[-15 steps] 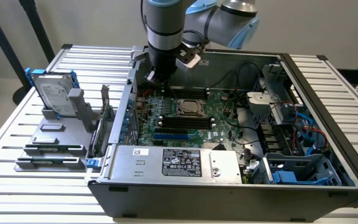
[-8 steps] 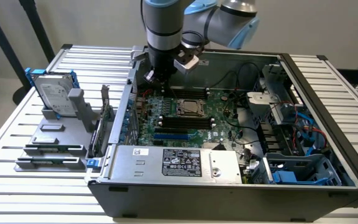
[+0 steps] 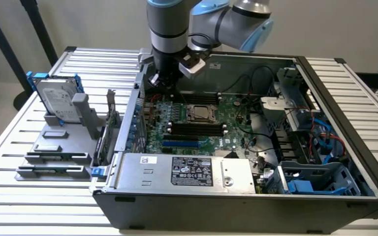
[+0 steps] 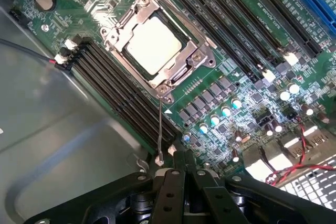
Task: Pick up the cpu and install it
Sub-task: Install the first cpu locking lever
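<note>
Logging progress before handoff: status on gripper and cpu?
Gripper shut, holding nothing, over the motherboard. Cpu sits in its socket frame. Socket's wire lever ends beside the gripper.

A dark printed label (image 3: 192, 172) and a small white sticker (image 3: 148, 160) sit on the power supply (image 3: 238, 173) of the open computer case (image 3: 241, 212), their print too small to read. No word or number is legible on the hard drive (image 3: 54, 98) or the cpu (image 4: 154, 44).
</note>
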